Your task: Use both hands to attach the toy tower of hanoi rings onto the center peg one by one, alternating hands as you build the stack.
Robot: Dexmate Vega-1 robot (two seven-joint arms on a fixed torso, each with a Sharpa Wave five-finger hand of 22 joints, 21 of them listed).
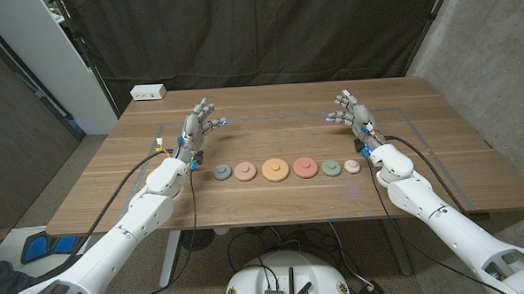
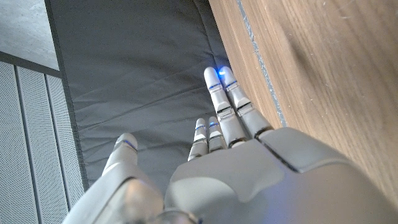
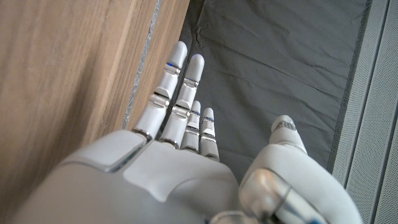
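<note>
While both hands are waiting with fingers spread and holding nothing, left hand (image 1: 199,123) and right hand (image 1: 353,113), the rings (image 1: 274,169) are lying in a row on the tabletop (image 1: 269,111) between them. Looks like stacking isn't starting yet, so one hand probably needs to be reaching in for a ring.

Six rings (image 1: 275,169) in a row; two robot hands (image 1: 199,125).

White arms, black cables, silver-grey left hand (image 1: 201,119), seemingly blue-lit fingertips (image 2: 214,76).
</note>
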